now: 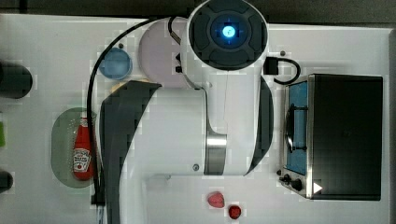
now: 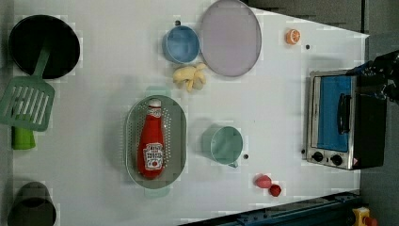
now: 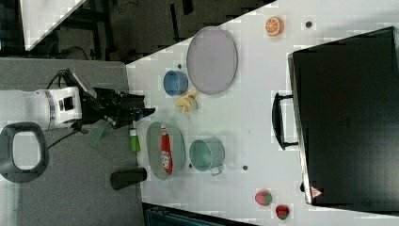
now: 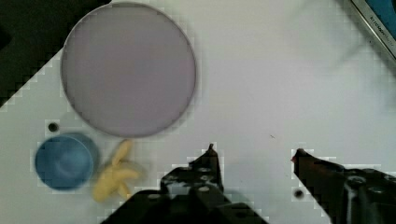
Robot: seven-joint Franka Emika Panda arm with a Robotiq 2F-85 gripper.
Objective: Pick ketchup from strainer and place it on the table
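While nothing is yet held, this reads as the approach before the pick.

Gripper [image 4: 254, 154]: fingers spread wide apart with bare table [image 4: 280, 84] between them, holding nothing; it hangs high above the table, well to one side of the strainer [image 3: 153, 150].

Ketchup [image 2: 151, 141]: lies on its side inside the strainer, cap [image 2: 155, 103] toward the left view's top, label facing up; it sits to one side of the gripper, not under it.

Mug [image 2: 226, 145]: stands just beside the strainer, nearer to the gripper than the bottle.

Plate [image 4: 128, 70]: ahead of the open fingers, with the blue cup [image 4: 65, 161] and bananas [image 4: 114, 175] nearer.

Next move: I judge the gripper must shift over the strainer, line its fingers across the bottle's body, and descend inside the rim.
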